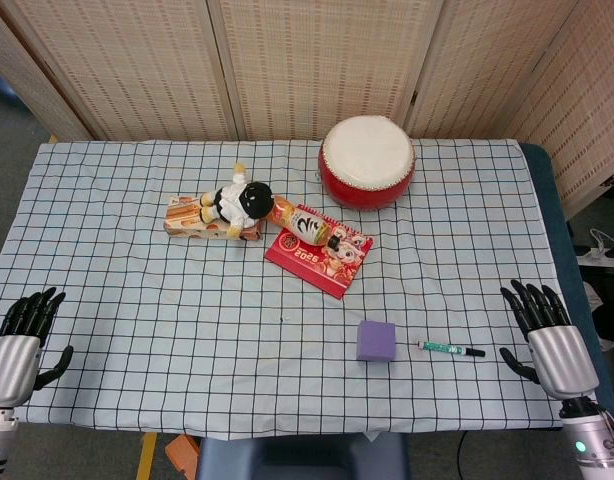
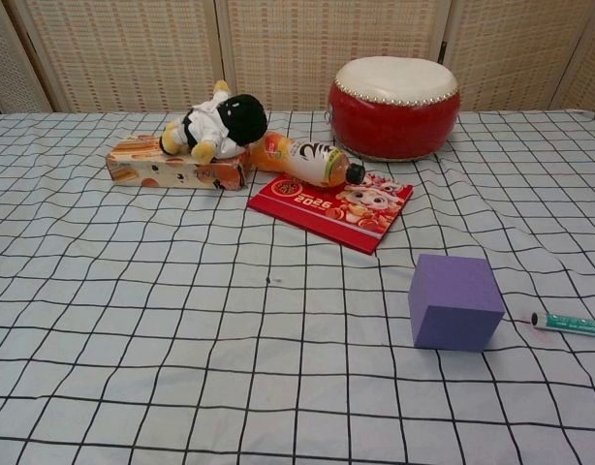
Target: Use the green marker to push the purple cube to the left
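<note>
Green marker (image 1: 451, 349) untouched at three o'clock of purple cube (image 1: 376, 340). Both hands, left hand (image 1: 17, 345) and right hand (image 1: 547, 335), open, empty. Likely to roll away under clumsy pinch.

bare checked cloth (image 1: 187, 300) lies left of the purple cube (image 1: 376, 340); the calendar (image 1: 318, 251) sits well behind.

The cube (image 1: 375, 340) is sat near the front of the bench (image 1: 137, 330), right of centre, with the marker (image 1: 451, 349) laid flat just to its right, not touching. Further back, the calendar (image 1: 318, 250) is laid flat with the bottle (image 1: 302, 223) resting across its far left corner. Left of that, the doll (image 1: 237, 198) is propped on the box (image 1: 202, 220). The drum (image 1: 367, 161) is placed at the far side, behind the calendar and to its right. One hand is parked at each near corner: left hand (image 1: 19, 345), right hand (image 1: 549, 335).
</note>
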Controlling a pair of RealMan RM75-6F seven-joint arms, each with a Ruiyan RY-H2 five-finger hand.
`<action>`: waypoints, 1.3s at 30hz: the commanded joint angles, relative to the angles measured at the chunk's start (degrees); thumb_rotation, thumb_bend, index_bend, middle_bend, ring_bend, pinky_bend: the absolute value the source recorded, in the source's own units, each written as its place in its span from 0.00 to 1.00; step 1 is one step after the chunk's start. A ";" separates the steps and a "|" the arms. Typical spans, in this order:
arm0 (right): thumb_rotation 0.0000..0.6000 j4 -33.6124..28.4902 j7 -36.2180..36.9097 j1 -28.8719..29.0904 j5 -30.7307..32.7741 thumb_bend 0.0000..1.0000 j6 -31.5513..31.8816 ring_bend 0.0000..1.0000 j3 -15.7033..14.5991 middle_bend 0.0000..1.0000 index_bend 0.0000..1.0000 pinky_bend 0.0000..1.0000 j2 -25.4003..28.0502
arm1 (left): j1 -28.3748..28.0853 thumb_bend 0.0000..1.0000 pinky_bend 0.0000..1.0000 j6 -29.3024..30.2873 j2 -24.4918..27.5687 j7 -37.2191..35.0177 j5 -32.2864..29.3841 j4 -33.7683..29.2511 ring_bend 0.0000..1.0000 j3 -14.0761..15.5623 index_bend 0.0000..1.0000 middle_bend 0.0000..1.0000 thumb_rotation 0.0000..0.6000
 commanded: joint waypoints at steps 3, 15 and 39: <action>1.00 -0.52 -1.13 0.15 1.02 0.15 -1.43 0.00 -0.18 0.00 0.00 0.00 -0.29 | -0.09 0.40 0.06 -0.23 -0.08 -0.22 0.75 -0.22 0.00 0.24 0.00 0.00 1.00; 1.00 -2.71 -14.46 3.31 6.34 0.16 -9.49 0.00 0.26 0.21 0.21 0.00 -6.12 | -0.33 0.40 0.05 0.35 0.72 -4.52 1.45 0.45 0.00 -0.02 0.00 0.00 1.00; 1.00 2.60 -32.86 7.43 18.70 0.16 -16.83 0.07 1.03 0.35 0.42 0.00 -18.53 | -1.59 0.40 0.05 -3.76 3.03 -9.48 0.83 0.07 0.00 1.03 0.00 0.00 1.00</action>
